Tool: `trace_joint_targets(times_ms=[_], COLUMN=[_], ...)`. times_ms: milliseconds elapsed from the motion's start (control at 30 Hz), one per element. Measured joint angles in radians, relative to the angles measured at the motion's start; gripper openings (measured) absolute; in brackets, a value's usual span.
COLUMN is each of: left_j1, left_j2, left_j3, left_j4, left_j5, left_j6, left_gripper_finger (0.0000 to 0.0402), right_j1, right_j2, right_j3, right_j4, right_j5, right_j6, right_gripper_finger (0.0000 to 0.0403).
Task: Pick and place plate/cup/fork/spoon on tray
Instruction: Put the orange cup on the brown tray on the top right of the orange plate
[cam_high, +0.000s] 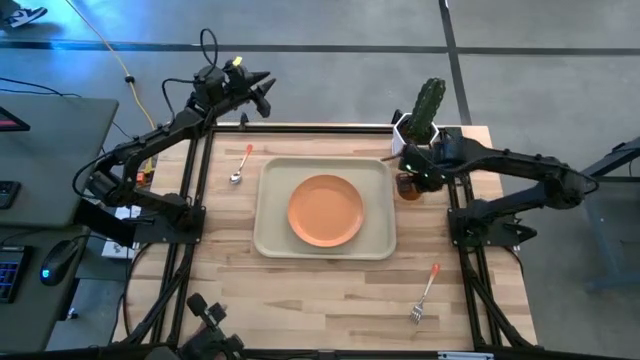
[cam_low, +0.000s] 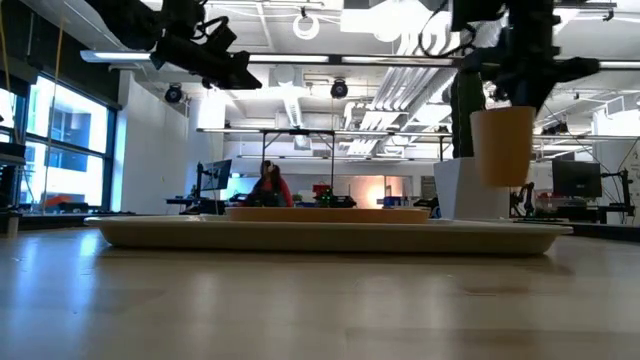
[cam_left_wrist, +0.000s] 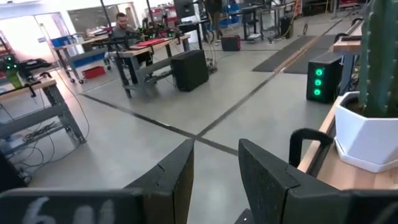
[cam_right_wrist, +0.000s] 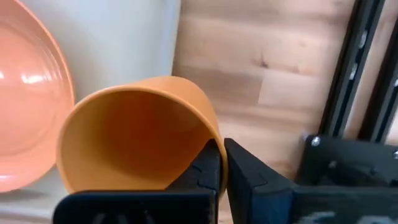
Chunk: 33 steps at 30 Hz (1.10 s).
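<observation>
The orange-tan plate (cam_high: 325, 210) lies in the middle of the beige tray (cam_high: 268, 238). My right gripper (cam_high: 412, 178) is shut on the orange cup (cam_low: 502, 145) just past the tray's right rim, near the far right corner. The cup is lifted above the table. The spoon (cam_high: 240, 165) lies on the table left of the tray. The fork (cam_high: 425, 293) lies near the table's near right corner. My left gripper (cam_high: 258, 92) is open and empty, raised beyond the table's far edge at the left. My right gripper pinches the cup's wall at its rim (cam_right_wrist: 200, 138), with one finger (cam_right_wrist: 208, 168) inside the cup and the other (cam_right_wrist: 252, 180) outside. The fingers come from above, pointing down. The cup hangs upright below them, clear of the table and tray.
A white pot with a green cactus (cam_high: 422, 118) stands at the table's far right, just behind my right gripper. Bare wood lies between the tray's near rim and the table's near edge. A person sits at a bench in the room beyond.
</observation>
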Motion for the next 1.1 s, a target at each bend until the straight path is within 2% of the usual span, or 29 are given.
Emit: trace_joint_targets(times_ms=[267, 433, 533, 733, 933, 1100], left_j1=[0.010, 0.013, 0.012, 0.012, 0.012, 0.012], left_j2=[0.000, 0.000, -0.003, -0.007, -0.008, -0.008], left_j3=[0.000, 0.000, 0.000, 0.000, 0.000, 0.000], left_j4=[-0.021, -0.028, -0.049, -0.111, -0.132, -0.132], left_j5=[-0.001, -0.002, -0.002, -0.002, -0.003, -0.004], left_j6=[0.009, -0.023, -0.028, -0.020, 0.023, 0.047], left_gripper_finger=[0.0117, 0.0117, 0.0117, 0.0117, 0.0117, 0.0117], right_j1=[-0.184, -0.281, -0.302, -0.272, -0.249, -0.248], right_j2=[0.227, 0.334, 0.395, 0.481, 0.509, 0.511], right_j3=[0.183, 0.211, 0.210, 0.210, 0.210, 0.209], right_j4=[0.022, 0.094, 0.126, 0.241, 0.263, 0.264], right_j5=[0.050, -0.007, -0.034, -0.043, -0.048, -0.060], right_j6=[-0.320, -0.485, -0.542, -0.564, -0.564, -0.556], right_gripper_finger=[0.0000, 0.0000, 0.0000, 0.0000, 0.0001, 0.0023])
